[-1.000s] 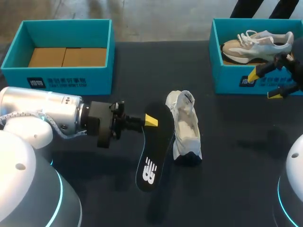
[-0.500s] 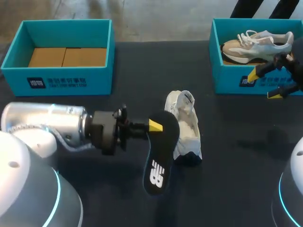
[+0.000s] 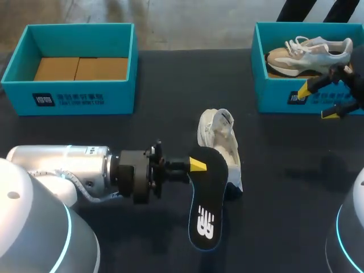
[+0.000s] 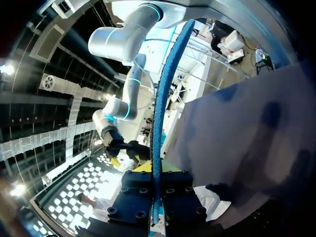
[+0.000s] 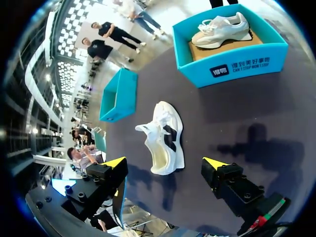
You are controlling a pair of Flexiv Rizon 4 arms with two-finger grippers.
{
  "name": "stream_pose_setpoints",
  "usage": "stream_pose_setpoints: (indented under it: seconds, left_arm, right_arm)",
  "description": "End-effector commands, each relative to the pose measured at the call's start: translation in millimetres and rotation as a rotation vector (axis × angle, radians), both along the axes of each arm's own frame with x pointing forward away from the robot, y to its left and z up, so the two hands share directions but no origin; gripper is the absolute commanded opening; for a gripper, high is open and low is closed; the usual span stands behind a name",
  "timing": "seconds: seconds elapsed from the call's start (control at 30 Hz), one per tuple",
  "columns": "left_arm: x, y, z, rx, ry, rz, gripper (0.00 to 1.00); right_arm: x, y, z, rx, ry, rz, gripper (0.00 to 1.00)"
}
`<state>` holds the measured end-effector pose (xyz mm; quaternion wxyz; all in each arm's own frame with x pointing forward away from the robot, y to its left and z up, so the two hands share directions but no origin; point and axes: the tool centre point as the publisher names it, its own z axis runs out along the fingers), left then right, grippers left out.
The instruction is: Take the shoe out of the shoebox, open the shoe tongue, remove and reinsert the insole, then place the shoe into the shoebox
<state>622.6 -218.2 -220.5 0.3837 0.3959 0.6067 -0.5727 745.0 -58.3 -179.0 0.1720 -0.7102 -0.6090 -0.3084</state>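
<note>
Head view, L to R: left gripper (image 3: pixel 196 166) clamped on insole (image 3: pixel 206 210) top edge, insole hanging just beside shoe (image 3: pixel 223 139). Thin pinch, so might twist, or shove floppy shoe over w/ nothing bracing it. Right gripper (image 3: pixel 318 101) spread open, empty, by shoebox (image 3: pixel 273 98).

The insole (image 3: pixel 206 199) hides the shoe's (image 3: pixel 222 142) near left side and one finger of the left gripper (image 3: pixel 193 166). Right of the shoe, the box (image 3: pixel 278 96) and right gripper (image 3: pixel 318 102) are cut off by the edge.
</note>
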Motion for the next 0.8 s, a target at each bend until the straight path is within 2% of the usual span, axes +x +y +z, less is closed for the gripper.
stream_pose_setpoints:
  seconds: [0.03, 0.3, 0.4, 0.8]
  left_arm:
    - [-1.5, 8.2, 7.2, 0.009, 0.02, -0.012, 0.0]
    - [5.0, 12.4, 7.5, -0.016, 0.098, -0.045, 0.0]
    - [8.2, 14.2, 6.2, -0.052, 0.167, -0.048, 0.0]
    - [10.6, 11.6, 8.8, -0.036, 0.236, -0.074, 0.0]
  right_arm:
    - [-1.1, 0.8, 0.4, -0.003, 0.001, -0.003, 1.0]
    - [-1.1, 0.8, 0.4, -0.003, 0.001, -0.003, 1.0]
    - [-1.1, 0.8, 0.4, -0.003, 0.001, -0.003, 1.0]
    - [-1.1, 0.8, 0.4, -0.003, 0.001, -0.003, 1.0]
